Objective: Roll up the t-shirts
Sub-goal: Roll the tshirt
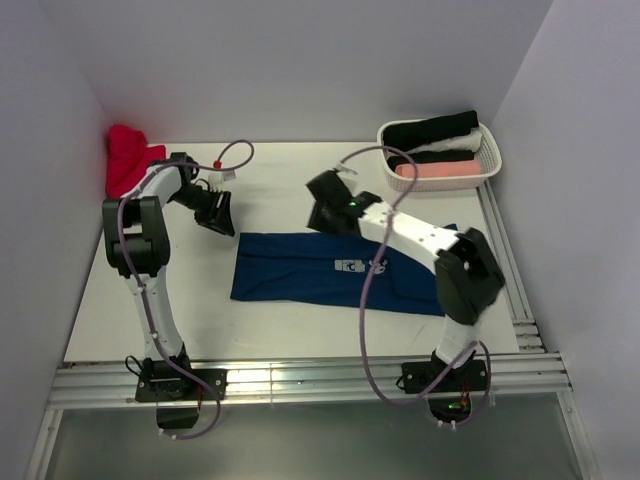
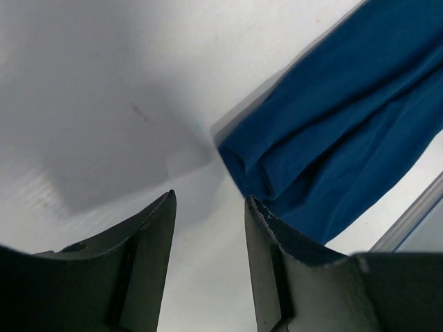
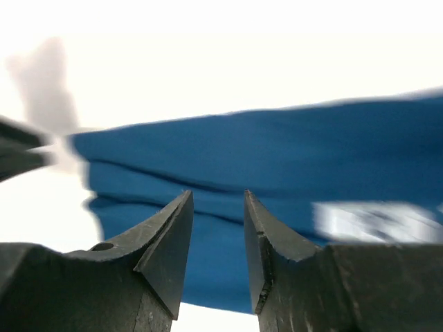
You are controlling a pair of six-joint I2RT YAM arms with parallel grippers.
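Right hand (image 3: 216, 198) by folded navy t-shirt (image 1: 300, 270) (long axis left-right)

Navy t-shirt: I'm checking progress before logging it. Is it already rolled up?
No, the navy t-shirt lies flat on the table as a long folded strip, with no rolled end.

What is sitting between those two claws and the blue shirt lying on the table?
Nothing visible. The left gripper and right gripper both hang open beside the navy t-shirt, with only bare table and air between.
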